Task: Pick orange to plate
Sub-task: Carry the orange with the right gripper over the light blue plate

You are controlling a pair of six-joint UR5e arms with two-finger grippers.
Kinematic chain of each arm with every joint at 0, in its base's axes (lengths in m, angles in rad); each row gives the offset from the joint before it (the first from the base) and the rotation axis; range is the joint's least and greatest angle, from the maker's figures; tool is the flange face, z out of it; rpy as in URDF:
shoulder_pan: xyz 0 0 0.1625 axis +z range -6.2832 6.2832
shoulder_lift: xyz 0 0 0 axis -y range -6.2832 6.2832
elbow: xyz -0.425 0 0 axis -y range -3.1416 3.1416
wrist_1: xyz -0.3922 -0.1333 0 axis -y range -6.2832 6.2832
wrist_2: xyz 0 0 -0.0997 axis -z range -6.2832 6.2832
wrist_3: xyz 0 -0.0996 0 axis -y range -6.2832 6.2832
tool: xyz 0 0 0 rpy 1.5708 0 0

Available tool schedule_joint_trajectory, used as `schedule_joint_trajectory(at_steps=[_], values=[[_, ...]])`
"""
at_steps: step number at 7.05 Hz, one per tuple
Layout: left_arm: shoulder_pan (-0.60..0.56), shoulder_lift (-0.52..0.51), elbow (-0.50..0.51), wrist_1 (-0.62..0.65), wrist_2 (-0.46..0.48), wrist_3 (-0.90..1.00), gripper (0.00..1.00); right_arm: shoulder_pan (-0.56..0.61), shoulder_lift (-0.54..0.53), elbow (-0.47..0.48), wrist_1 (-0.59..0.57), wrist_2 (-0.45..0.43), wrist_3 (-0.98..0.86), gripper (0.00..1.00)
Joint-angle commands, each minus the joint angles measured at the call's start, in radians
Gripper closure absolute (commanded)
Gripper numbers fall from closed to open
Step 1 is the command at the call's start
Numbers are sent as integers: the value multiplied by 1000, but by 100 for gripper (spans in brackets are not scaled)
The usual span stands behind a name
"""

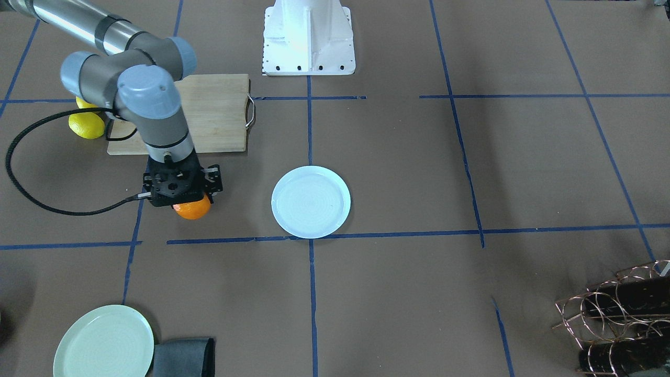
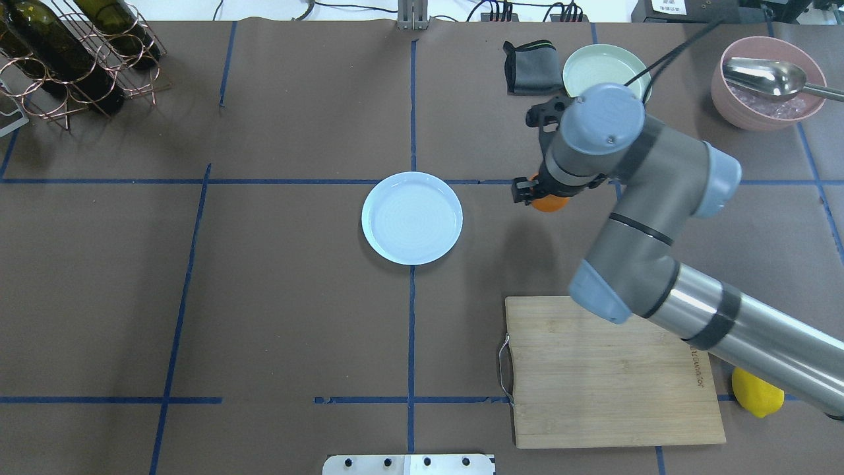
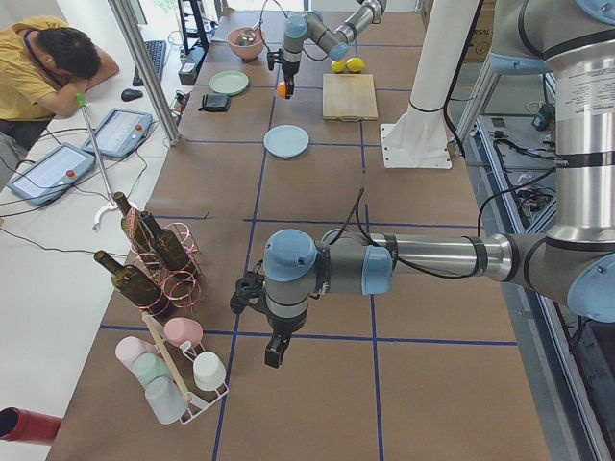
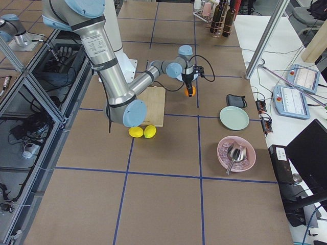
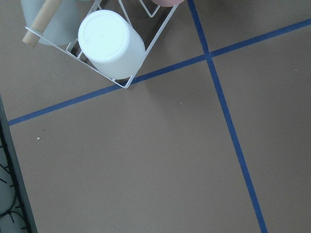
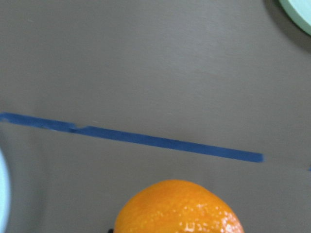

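My right gripper [image 1: 187,201] is shut on the orange [image 1: 194,210], a small bright-orange fruit that shows just under the black fingers. In the overhead view the orange [image 2: 550,203] hangs a little above the brown table, well to the right of the pale bluish-white plate [image 2: 412,218], which has nothing on it. The right wrist view has the orange [image 6: 179,208] at its bottom edge, below a blue tape line. My left gripper [image 3: 274,351] shows only in the exterior left view, far from both, and I cannot tell whether it is open or shut.
A wooden cutting board [image 2: 613,373] lies near the robot, with a yellow lemon [image 2: 758,392] beside it. A mint-green plate [image 2: 603,69], a grey cloth [image 2: 527,66] and a pink bowl [image 2: 768,109] sit at the far right. A bottle rack [image 2: 72,59] stands far left.
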Motion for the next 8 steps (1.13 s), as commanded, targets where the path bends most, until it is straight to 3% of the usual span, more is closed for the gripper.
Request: schedule_joint_trajectory(at_steps=[1,2,3,8], values=[[0,-1,-2,1,-1,-1,0,-78,308,-214,-129,-60,161,91],[1,-1,-2,1,-1,-1,0,-124,424,-369,-129,-112,218,90],[1,-3,-2,2,-1,-1,0,-151,463,-444,-127,-123,246,88],[0,5,-2,2,-1,0,0,-200,456,-489,-115,-181,301,86]])
